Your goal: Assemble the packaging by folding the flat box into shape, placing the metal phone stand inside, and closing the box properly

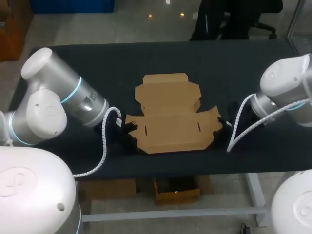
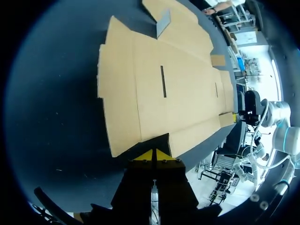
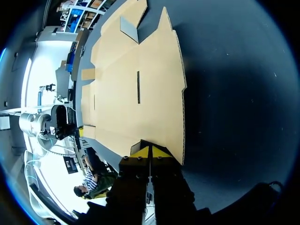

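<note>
Box (image 1: pixel 170 114) lies flat on the worktop (image 1: pixel 97 63), 0 folds done. Left pincer (image 2: pixel 153 154) and right pincer (image 3: pixel 149 151) are both closed and empty, tips at the box's 2 side edges. Folding, stand insertion and closing are all left. Stand not spotted.

Dim overhead light, soft shadows; wrist views' far sides glare bright.
</note>
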Controlling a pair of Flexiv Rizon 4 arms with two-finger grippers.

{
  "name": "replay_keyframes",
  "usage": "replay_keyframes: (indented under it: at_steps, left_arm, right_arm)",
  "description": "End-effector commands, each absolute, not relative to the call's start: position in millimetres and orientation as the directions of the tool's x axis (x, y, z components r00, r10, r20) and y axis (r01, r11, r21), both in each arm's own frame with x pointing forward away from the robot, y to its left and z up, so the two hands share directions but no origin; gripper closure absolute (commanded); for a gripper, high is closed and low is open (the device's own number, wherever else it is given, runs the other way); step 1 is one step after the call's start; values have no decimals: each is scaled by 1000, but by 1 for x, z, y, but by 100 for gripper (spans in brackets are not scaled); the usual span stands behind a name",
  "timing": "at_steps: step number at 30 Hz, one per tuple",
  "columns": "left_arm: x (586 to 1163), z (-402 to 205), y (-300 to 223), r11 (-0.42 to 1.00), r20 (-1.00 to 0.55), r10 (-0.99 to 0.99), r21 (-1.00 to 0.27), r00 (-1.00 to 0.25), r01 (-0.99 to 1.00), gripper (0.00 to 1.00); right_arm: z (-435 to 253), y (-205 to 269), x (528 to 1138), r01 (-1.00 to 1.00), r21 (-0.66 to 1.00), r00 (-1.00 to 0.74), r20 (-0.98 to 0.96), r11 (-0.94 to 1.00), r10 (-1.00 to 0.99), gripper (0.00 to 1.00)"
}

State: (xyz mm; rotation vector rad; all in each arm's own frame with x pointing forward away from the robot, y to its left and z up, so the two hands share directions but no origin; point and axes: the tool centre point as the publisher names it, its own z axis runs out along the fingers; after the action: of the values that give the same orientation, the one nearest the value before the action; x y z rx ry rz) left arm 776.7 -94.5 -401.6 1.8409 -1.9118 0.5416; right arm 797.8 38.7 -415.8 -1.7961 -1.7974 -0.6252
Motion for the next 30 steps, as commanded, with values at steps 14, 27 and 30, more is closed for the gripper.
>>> replay_keyframes:
  at_steps: [14,27,30]
  left_arm:
    - [777,-395,-106,60,524,-850,5,-49,-998,100]
    - [777,-394,-116,83,517,-853,-2,-72,-997,100]
    - [778,-394,-118,87,515,-854,-2,-76,-996,100]
  right_arm:
    - [-406,43,791,1000,-21,13,621,0,783,100]
    - [-405,50,794,1000,-25,12,601,4,799,100]
    - [-406,52,796,1000,-28,11,600,7,800,100]
